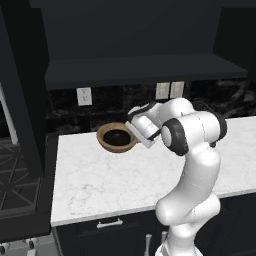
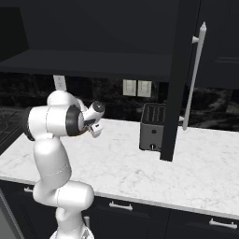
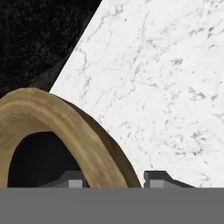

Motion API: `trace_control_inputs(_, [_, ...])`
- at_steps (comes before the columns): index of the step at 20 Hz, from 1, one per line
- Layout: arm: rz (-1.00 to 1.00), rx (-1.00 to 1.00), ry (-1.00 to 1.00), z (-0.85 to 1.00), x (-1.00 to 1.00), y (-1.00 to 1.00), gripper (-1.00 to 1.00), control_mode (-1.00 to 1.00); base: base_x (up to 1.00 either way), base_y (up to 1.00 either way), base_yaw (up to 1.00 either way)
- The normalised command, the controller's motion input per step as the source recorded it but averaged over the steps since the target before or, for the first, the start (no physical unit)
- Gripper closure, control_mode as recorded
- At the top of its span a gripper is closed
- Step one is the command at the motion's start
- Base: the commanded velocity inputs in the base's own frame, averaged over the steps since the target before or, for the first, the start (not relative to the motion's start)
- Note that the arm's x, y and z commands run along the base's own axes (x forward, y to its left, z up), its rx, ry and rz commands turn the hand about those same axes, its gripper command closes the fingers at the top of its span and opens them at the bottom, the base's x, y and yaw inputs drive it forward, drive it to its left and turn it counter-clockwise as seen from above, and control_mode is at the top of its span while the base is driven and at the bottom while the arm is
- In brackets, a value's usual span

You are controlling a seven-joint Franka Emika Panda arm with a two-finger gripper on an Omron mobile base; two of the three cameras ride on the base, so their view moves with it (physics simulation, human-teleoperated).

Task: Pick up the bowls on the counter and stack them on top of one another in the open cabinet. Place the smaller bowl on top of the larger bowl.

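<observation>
The larger bowl point(image 1: 107, 141), tan wood with a thick rim, is at the back of the white marble counter point(image 1: 100, 180) near the dark wall. Its hollow looks black; I cannot tell whether the smaller bowl lies inside it. My gripper point(image 1: 133, 131) reaches down to the bowl's right rim. In the hand view the wooden rim point(image 3: 65, 127) runs between the two fingertips point(image 3: 159, 177), one inside the hollow and one outside, so the gripper point(image 3: 114, 178) is still open around the rim. The open cabinet's dark shelf point(image 1: 145, 70) runs above the bowl. The gripper point(image 2: 88, 131) is partly hidden behind my own arm.
A dark toaster point(image 2: 151, 133) stands at the back of the counter to the right. An open cabinet door point(image 2: 177, 79) with a long silver handle point(image 2: 193, 74) hangs down beside it. A stove point(image 1: 15, 180) adjoins the counter's left end. Wall outlets point(image 1: 84, 96) sit on the backsplash.
</observation>
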Motion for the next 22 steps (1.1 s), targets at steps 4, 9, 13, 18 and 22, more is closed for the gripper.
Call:
trace_control_inputs(4, [-0.11, 0.05, 0.00, 0.49, -0.71, -0.51, 1.00, -1.00, 0.00, 0.00, 0.00])
trace_control_inputs(9, [-0.20, 0.02, 0.01, 0.76, -0.73, -0.54, 1.00, -1.00, 0.00, 0.00, 0.00])
trace_control_inputs(13, [-0.26, 0.00, 0.03, 0.86, -0.74, -0.57, 1.00, -1.00, 0.00, 0.00, 0.00])
trace_control_inputs(18, [-0.22, 0.00, 0.03, 0.92, -0.71, -0.57, 1.00, -1.00, 0.00, 0.00, 0.00])
trace_control_inputs(22, [-0.18, 0.02, 0.00, 1.00, -0.77, -0.46, 1.00, -1.00, 0.00, 0.00, 0.00])
